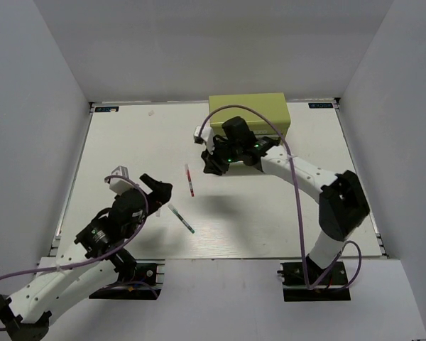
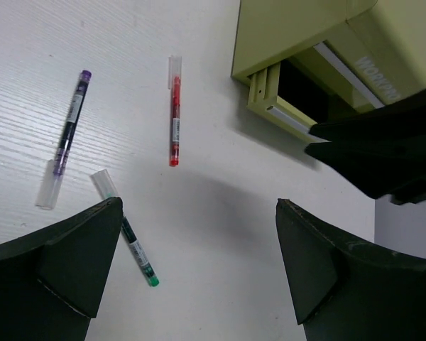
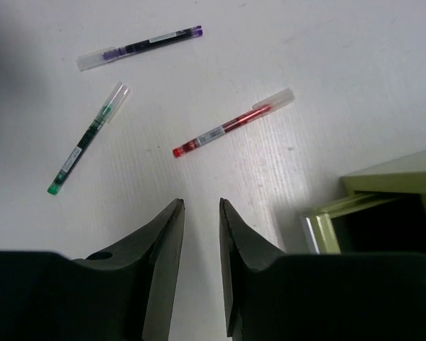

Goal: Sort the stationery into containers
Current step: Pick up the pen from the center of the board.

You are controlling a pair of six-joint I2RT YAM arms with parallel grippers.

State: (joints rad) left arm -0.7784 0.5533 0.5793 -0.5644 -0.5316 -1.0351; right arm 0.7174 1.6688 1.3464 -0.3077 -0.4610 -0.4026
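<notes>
Right end effector (image 3: 200, 206) near red pen (image 3: 231, 126)

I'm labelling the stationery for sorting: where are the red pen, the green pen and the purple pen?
red pen (image 3: 234, 122), right wrist view, middle of barrel.
green pen (image 3: 89, 138), right wrist view, middle of barrel.
purple pen (image 3: 139, 47), right wrist view, middle of barrel.

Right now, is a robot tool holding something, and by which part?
Nothing is held. The left tool is wide open and empty; the right tool has only an empty narrow gap.
</notes>
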